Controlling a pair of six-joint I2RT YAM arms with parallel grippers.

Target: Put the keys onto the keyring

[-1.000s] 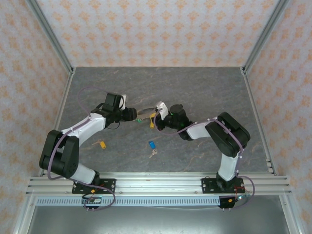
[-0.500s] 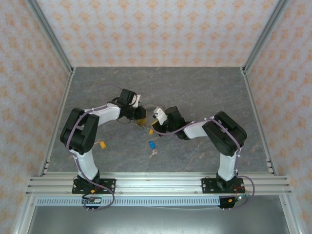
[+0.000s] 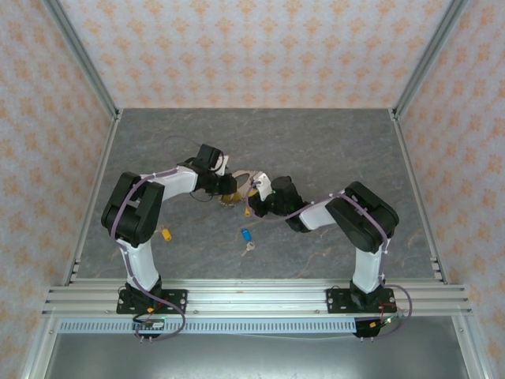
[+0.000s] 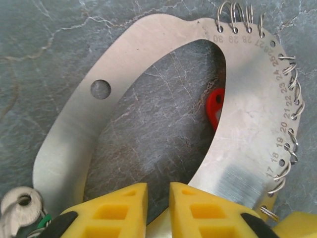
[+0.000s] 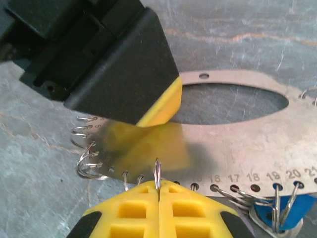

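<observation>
Flat silvery oval keyring (image 4: 247,114) lies on grey table (image 4: 39,29). My right gripper (image 5: 158,193) pinches its thin rim wire loop (image 5: 157,171), presumably for threading. My left gripper (image 4: 158,198), jaws nearly meeting, apparently steadies it. Clamped? Cannot tell.

The keyring (image 4: 250,124) carries small stamped numbers along its rim, running in the left wrist view from 30 at the top right of the frame down to 17 at the lower right, and in the right wrist view from 16 to 21 along the lower right.
</observation>
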